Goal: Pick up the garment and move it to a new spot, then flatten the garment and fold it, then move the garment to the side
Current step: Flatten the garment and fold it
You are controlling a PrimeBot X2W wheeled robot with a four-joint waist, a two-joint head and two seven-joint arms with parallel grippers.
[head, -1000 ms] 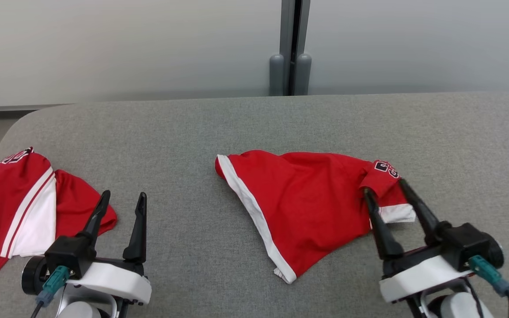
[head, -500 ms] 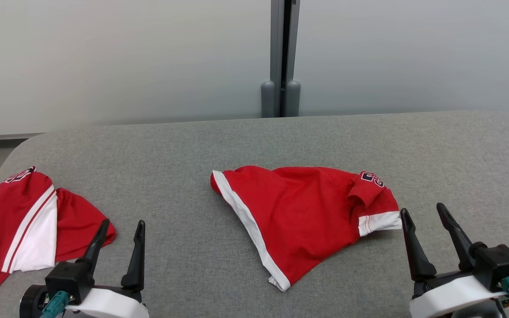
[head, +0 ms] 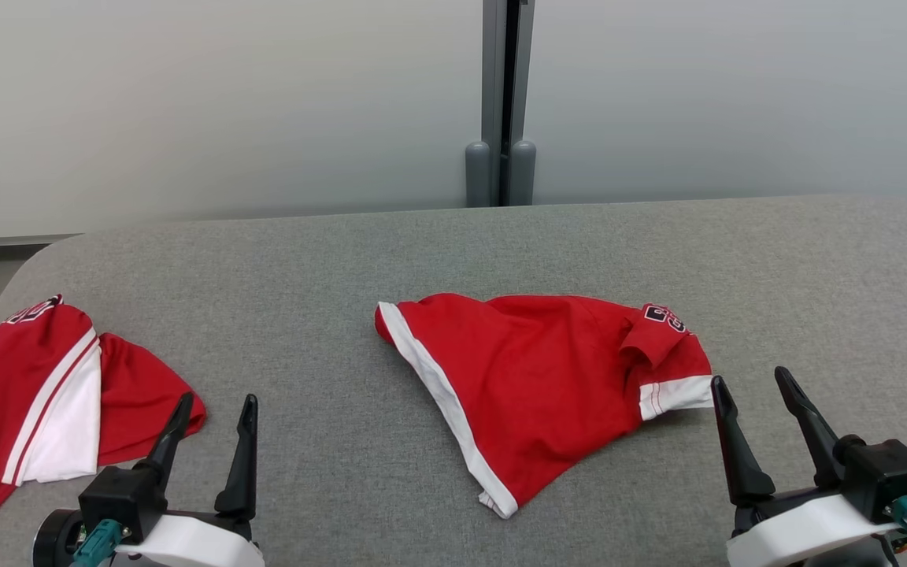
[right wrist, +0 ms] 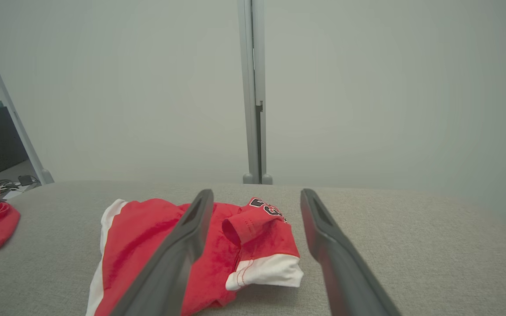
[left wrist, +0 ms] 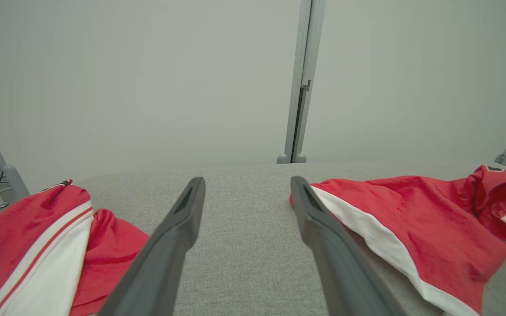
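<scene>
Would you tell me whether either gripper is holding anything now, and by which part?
Nothing is held: the left gripper and right gripper are both open, and the central red garment lies free on the table.

The table top [head: 343, 260] is covered in grey cloth that looks rough and a bit fuzzy, like felt. The garment [head: 548, 386] is thin red cloth, smooth with a soft shine, and its white edge band is cloth too. The other garment [head: 44, 394] looks the same. The left gripper [head: 217, 399] and right gripper [head: 747, 376] have dark, dull, smooth fingers, maybe plastic. The wall [head: 186, 102] is pale and matt.
</scene>
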